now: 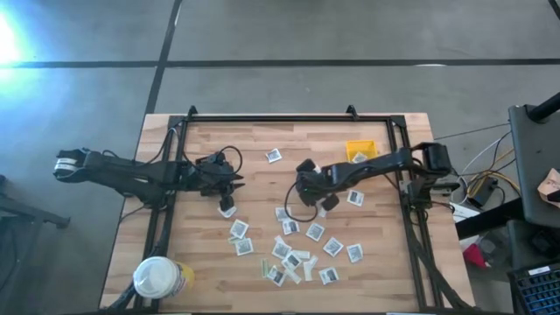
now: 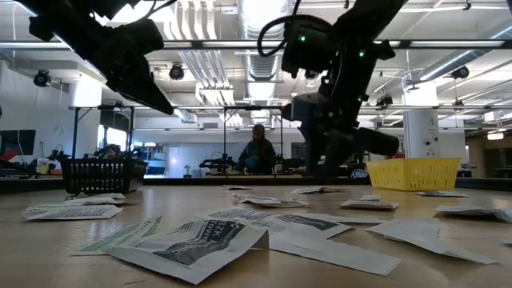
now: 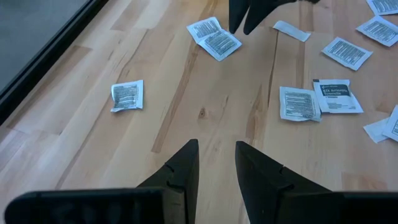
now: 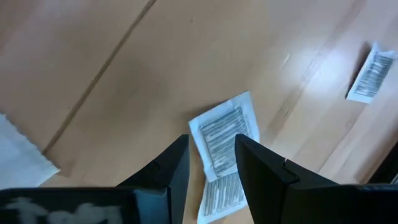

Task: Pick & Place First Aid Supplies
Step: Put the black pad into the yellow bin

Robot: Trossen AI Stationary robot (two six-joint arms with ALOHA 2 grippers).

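Observation:
Several small white packets with grey print (image 1: 289, 249) lie flat on the wooden table, with a few pale strips (image 1: 265, 269) among them. My right gripper (image 1: 297, 201) is open and hangs over two overlapping packets (image 4: 222, 138). The upper packet shows in the gap between its fingers. In the left wrist view its fingertips (image 3: 239, 25) stand just beside that pair (image 3: 214, 37). My left gripper (image 1: 236, 184) is open and empty above bare wood (image 3: 216, 152), with one packet (image 1: 227, 210) close by.
A small yellow bin (image 1: 360, 150) stands at the far right, with a packet (image 1: 274, 156) left of it. A yellow tub with a white lid (image 1: 159, 278) stands at the near left corner. A black frame (image 1: 289, 116) runs around the table. A person (image 2: 258, 148) sits in the room beyond.

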